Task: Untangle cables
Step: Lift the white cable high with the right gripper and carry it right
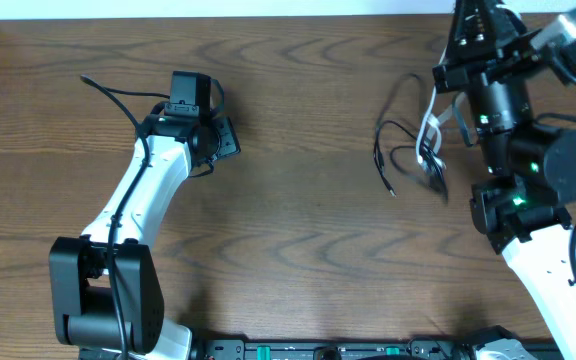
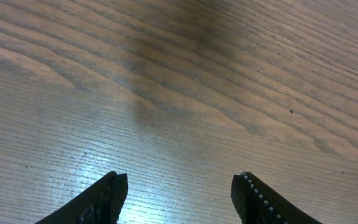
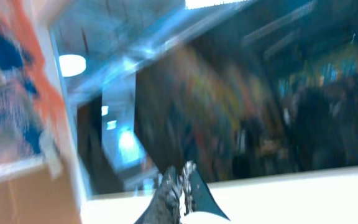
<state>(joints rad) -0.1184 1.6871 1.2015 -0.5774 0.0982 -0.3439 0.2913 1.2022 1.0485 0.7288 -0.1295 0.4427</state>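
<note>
Okay, left gripper [image 2: 179, 182] first: jaws about half open, nothing between them, just bare table [image 2: 185, 81] under and ahead of the fingers. No cord shows anywhere in the left wrist view.

Further out, the cables [image 1: 415, 150] hang in one small tangle from the right gripper, above the right half of the table, well apart from the left gripper and off to its right. Black cord [image 1: 400, 150] makes the loose loops, and one plug end [image 1: 391, 190] sticks out on the near-left side of the tangle. White cord [image 1: 429, 128] sits on the far-right side of it, crossing the black loops. The tangle's long axis runs roughly near to far, leaning right toward the far end.

Furthest, the right gripper [image 3: 184, 177]: fingers pressed fully together, raised and aimed out at the room, not down at the table. From overhead it sits past the far end of the tangle, with the white strands running up toward it. It pinches the white cord.

Judgement: the right arm is much the nearer. The tangle hangs below and on the near side of its fingers. The left would have to cross to the right to reach the plug end.
</note>
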